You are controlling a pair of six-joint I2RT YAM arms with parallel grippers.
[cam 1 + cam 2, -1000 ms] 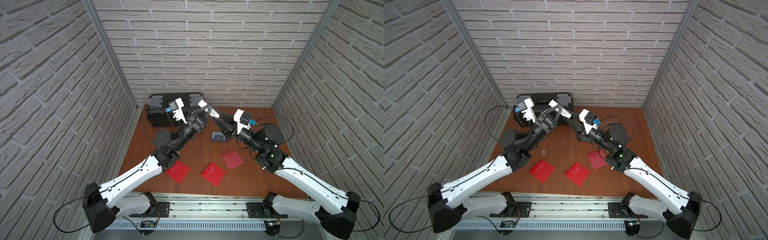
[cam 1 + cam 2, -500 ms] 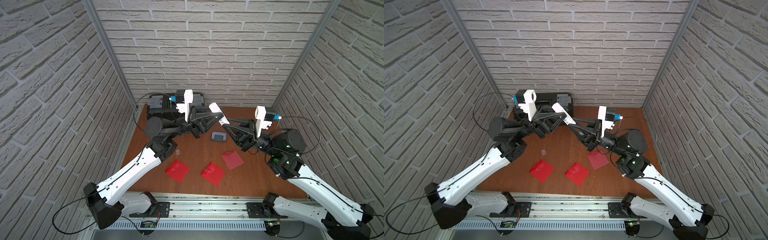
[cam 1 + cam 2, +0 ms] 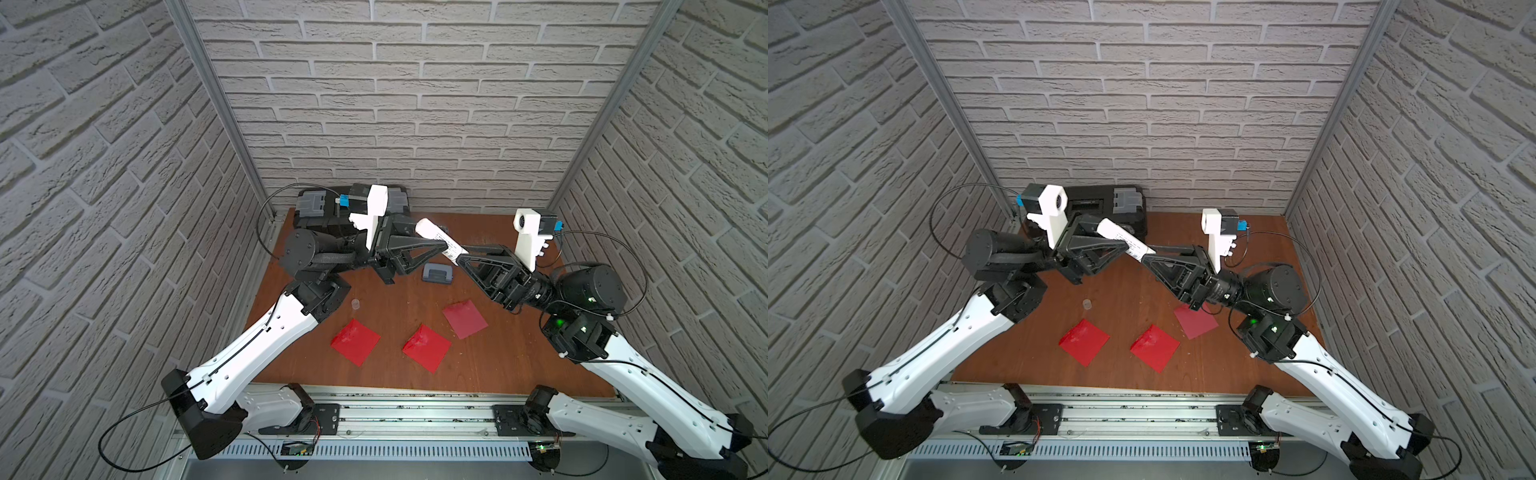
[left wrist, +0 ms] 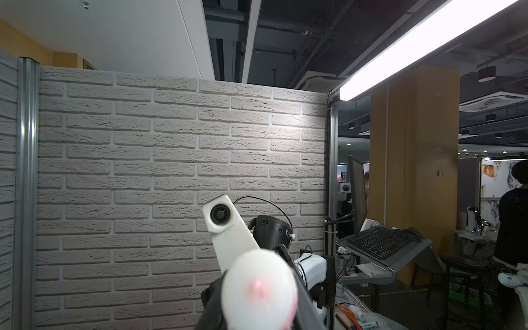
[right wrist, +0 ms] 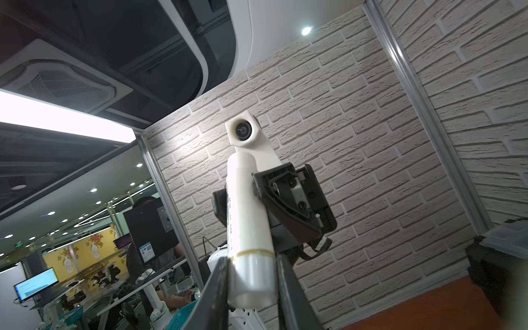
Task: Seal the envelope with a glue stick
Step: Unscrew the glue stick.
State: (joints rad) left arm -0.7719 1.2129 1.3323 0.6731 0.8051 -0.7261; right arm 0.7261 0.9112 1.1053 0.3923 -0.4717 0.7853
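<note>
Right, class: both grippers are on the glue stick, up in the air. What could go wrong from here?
1. The glue stick hangs in mid-air, gripped by the left gripper and the right gripper; an uneven pull or twist might make it slip and fall.
2. The small clear cap lies loose on the table beside the left arm; a low sweep of that arm could knock it away.

Seen from the left wrist, the glue stick [image 4: 258, 291] is blurred, cropped.
</note>
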